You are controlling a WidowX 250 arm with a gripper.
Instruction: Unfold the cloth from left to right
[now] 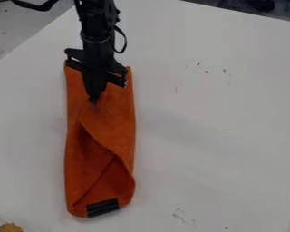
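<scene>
Unfold barely begun, by my read.
My gripper (94, 99) is at 11 o'clock, over the orange cloth (117, 129); nearly closed, can't tell grip. Cloth runs 11 to 7 o'clock, folded narrow, top layer skewed; spread toward 3 remains.

I count one robot arm (98, 31), one pincer (94, 99) and one looped cable (124, 43). There is one cloth (114, 115), one black patch (103, 207), one surface (214, 136) and one tan lump (11, 227). The small dark marks (226, 72) number several, too faint for me to tally.
</scene>
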